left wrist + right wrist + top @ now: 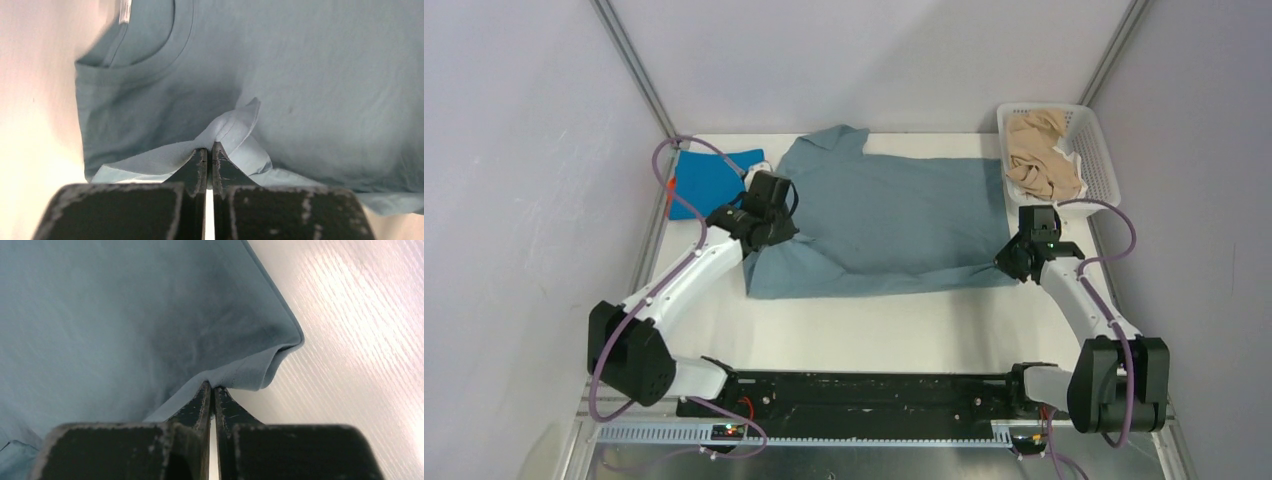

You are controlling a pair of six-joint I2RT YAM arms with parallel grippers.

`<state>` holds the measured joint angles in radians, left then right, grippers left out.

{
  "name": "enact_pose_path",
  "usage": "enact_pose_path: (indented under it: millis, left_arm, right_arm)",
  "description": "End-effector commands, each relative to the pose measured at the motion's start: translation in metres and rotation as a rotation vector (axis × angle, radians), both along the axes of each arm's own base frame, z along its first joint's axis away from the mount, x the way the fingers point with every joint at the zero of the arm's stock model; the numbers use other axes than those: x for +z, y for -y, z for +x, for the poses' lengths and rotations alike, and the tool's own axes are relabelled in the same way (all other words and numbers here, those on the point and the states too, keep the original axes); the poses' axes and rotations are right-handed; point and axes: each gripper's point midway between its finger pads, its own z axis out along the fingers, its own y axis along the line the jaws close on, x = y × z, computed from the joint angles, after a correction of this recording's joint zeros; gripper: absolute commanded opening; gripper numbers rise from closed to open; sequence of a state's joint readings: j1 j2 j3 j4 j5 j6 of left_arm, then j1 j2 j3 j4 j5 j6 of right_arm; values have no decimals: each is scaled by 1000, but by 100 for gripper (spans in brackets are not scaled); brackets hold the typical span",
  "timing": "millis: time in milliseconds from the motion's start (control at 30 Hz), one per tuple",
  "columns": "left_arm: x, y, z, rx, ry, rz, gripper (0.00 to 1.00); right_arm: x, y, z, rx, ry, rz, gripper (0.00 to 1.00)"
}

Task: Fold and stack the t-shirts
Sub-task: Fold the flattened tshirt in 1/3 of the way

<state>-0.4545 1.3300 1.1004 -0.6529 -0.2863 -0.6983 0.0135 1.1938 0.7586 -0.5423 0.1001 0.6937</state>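
Note:
The large grey-blue t-shirt (894,215) lies spread across the middle of the table, collar at the far left. My left gripper (776,236) is shut on a pinch of its cloth near the left sleeve; the left wrist view shows the jaws closed on a raised fold (227,132) below the collar (150,55). My right gripper (1012,262) is shut on the shirt's near right hem corner (260,372). A bright blue t-shirt (709,180) lies folded at the far left. Beige t-shirts (1041,155) sit in the basket. An orange edge shows under the blue one.
A white lattice basket (1096,150) stands at the far right corner. Bare white table (874,330) lies between the shirt and the arm bases. Grey walls close in on both sides.

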Motion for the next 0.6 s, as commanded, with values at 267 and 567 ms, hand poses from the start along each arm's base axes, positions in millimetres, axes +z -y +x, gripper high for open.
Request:
enact_pose_path:
  millis: [267, 567]
  left_arm:
    - [38, -7, 79, -49, 145, 81, 0]
    - [34, -8, 108, -84, 159, 59, 0]
  right_arm:
    - [16, 11, 47, -22, 46, -56, 9]
    - [15, 25, 58, -83, 58, -61, 10]
